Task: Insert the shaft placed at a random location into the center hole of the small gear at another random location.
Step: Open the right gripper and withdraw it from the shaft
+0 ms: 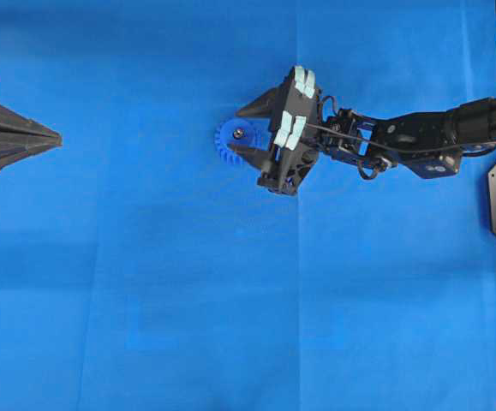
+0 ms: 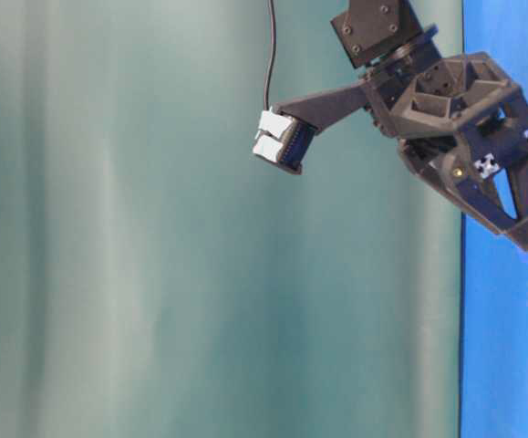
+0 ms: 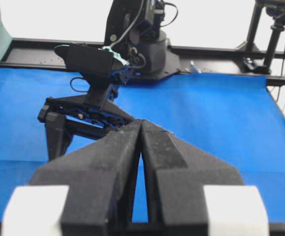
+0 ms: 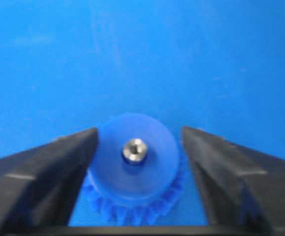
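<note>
At the centre of the small gear (image 4: 132, 169), the shaft (image 4: 134, 150) stands upright with its silver end showing in the center hole (image 1: 238, 133) of the raised hub. The gear lies flat on the blue cloth (image 1: 145, 282), just left of centre and in the upper third in the overhead view. Around the gear, the right gripper (image 4: 139, 142) is spread wide: one finger stands on each side of the hub, and neither appears to touch it, although contact at the rim cannot be confirmed. Well apart at the far left, the left gripper (image 3: 141, 129) has its fingers pressed together and holds nothing.

Judged from this, insertion appears complete or nearly so. The next move calls for a retreat up and to the right, keeping both fingers clear of the teeth.
</note>
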You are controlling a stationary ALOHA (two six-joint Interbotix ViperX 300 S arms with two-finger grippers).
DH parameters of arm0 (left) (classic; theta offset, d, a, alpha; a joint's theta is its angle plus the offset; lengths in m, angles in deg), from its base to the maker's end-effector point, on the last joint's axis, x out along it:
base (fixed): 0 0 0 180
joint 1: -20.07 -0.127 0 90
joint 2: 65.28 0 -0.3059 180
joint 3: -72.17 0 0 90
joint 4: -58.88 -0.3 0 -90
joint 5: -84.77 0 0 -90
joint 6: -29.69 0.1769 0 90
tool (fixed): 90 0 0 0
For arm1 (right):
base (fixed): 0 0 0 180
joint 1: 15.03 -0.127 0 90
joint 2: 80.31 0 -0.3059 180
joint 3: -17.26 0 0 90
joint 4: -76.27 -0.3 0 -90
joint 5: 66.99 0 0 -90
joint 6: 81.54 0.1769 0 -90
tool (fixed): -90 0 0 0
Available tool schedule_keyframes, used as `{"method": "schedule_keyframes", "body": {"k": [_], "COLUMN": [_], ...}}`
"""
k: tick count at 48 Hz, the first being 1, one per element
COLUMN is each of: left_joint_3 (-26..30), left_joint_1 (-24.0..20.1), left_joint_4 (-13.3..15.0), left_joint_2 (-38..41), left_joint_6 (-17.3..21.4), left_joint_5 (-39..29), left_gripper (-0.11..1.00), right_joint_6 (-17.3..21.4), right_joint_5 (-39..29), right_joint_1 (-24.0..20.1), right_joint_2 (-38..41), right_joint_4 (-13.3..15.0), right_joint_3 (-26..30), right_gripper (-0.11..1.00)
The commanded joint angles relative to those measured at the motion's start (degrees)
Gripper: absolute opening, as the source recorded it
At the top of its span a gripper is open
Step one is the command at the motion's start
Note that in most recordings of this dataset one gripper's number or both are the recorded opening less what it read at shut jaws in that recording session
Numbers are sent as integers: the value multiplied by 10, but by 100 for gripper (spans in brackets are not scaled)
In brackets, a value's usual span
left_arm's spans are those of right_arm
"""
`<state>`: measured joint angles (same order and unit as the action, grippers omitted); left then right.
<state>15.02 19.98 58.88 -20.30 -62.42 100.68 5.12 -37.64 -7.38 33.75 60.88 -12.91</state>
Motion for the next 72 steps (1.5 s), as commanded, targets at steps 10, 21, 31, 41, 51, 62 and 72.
{"method": "schedule_keyframes", "body": {"k": [10,21,31,41,51,62,72], "left_joint_3": [4,4,4,4,4,4,3], "left_joint_1": [0,0,0,0,-1,0,0], "left_joint_4": [-1,-1,-1,-1,-2,-1,-2], "left_joint_2": [-3,-5,-6,-7,-11,-12,-12], "left_joint_6": [0,0,0,0,0,0,0], "left_joint_5": [3,3,3,3,-2,-5,-5], "left_gripper": [0,0,0,0,0,0,0], "right_joint_6": [0,-1,-1,-1,-1,2,4], "right_joint_5": [-4,-35,-51,-64,-66,-66,-66], "right_joint_1": [-2,-2,-3,-6,-10,-13,-16], "right_joint_2": [-44,-101,-122,-141,-192,-256,-314], "right_joint_4": [1,2,2,2,2,2,1], "right_joint_3": [6,4,4,-6,-44,-104,-151], "right_gripper": [79,79,79,79,79,79,79]}}
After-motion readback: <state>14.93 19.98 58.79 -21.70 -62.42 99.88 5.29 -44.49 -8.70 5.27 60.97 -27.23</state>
